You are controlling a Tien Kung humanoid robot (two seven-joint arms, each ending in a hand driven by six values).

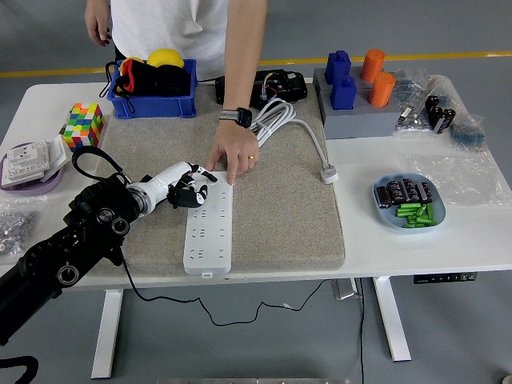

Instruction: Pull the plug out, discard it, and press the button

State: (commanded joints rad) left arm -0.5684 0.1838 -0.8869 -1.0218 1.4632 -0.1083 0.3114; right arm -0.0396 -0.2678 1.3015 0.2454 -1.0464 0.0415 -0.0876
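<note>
A white power strip (210, 226) lies lengthwise on the grey felt mat (280, 208). My left hand (189, 190), white with black fingertips, rests at the strip's far left end, fingers curled over its top with nothing held. A person's hand (233, 154) presses fingers down on the strip's far end, right beside my hand. The white plug (329, 174) lies loose on the mat's right edge, its white cable (282, 118) coiled at the back. No button can be made out on the strip. My right arm is out of view.
A blue bin (153, 82) with dark items and a yellow ball stands at the back left. A colour cube (83, 126) and a bowl with a white socket (30, 164) sit left. At the right are a grey block with blue and orange cylinders (358, 92) and a blue plate (408, 202).
</note>
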